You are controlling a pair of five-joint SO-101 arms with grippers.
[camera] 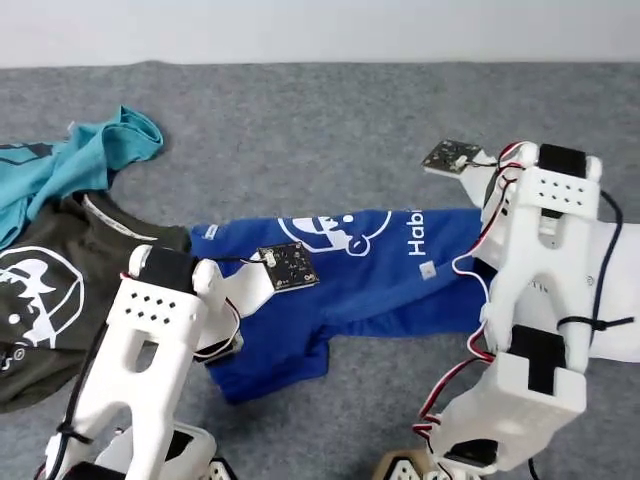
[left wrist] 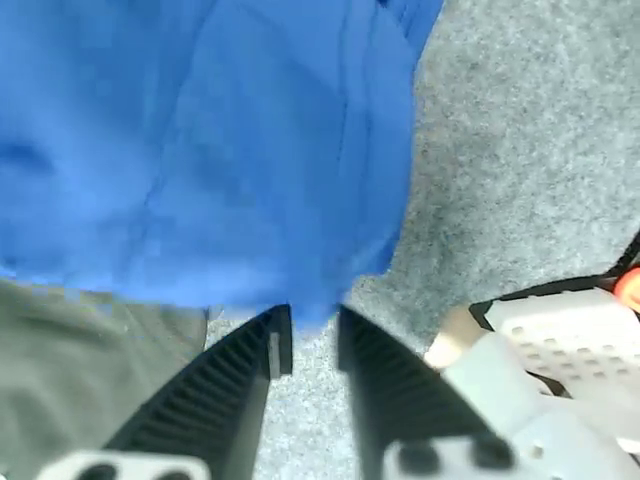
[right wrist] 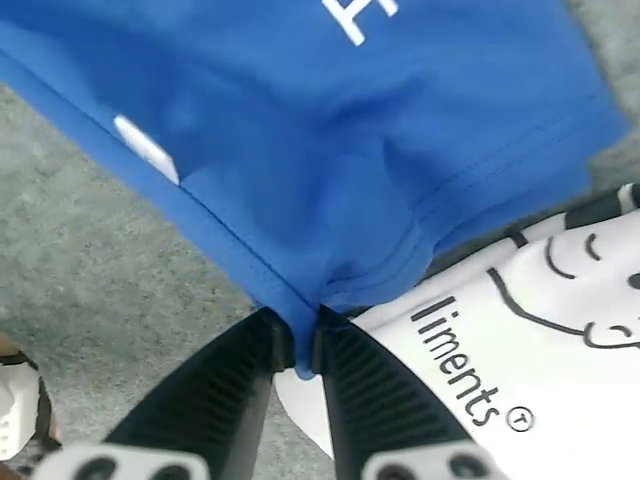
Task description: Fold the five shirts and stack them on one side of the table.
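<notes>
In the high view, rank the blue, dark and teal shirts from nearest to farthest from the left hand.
1. blue shirt: in the middle, its lower edge right by the open left hand.
2. dark shirt: right beside that arm, on the left.
3. teal shirt: far left corner, beyond the dark shirt.

Looked like a robotics lab bench or somebody's hobby rig, definitely not a laundry room. The table [camera: 330, 120] was covered in plain grey felt-like carpet, with a bare white wall [camera: 320, 30] running behind it. The left arm [camera: 150, 340] and right arm [camera: 540, 290] were chunky white plastic with loose red and white wires [camera: 470, 265] hanging out and a bare circuit board [camera: 288, 266] on the wrist. A blue shirt [camera: 370, 270] lay spread across the carpet between them.
</notes>
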